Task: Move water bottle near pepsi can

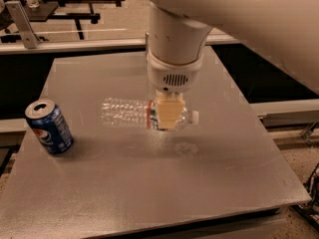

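The water bottle (124, 113), clear and ribbed with a white cap at its right end, hangs on its side above the middle of the grey table (149, 183). My gripper (168, 114) comes down from the white arm and is shut on the bottle at its orange, white and green label. The pepsi can (50, 126), dark blue with a silver top, stands upright at the table's left edge, well to the left of the bottle's base.
The bulky white arm (229, 14) fills the top right and hides part of the back edge of the table. Metal railings and a frame (60, 19) run behind the table. The floor drops off past the right edge (279, 148).
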Action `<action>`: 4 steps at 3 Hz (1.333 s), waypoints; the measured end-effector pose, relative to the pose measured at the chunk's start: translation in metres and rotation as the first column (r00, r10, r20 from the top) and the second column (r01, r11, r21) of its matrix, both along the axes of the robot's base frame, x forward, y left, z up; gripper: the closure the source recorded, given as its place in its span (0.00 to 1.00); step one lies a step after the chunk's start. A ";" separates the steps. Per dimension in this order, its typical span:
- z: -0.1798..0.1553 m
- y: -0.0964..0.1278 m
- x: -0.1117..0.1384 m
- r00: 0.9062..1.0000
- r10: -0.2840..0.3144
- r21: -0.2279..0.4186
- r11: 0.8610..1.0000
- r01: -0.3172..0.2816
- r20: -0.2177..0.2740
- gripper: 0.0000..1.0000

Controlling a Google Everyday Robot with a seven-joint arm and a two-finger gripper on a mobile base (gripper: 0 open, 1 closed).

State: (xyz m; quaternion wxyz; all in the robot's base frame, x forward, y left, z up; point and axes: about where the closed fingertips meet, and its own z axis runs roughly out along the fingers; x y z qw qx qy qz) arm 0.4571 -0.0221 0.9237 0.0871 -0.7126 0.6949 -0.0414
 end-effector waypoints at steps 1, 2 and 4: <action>-0.017 0.044 0.000 0.995 0.097 -0.031 0.995 -0.098 -0.009 1.00; -0.035 0.062 -0.002 0.989 0.142 -0.057 0.988 -0.143 -0.030 1.00; -0.054 0.082 0.001 0.983 0.169 -0.049 0.984 -0.172 -0.066 0.51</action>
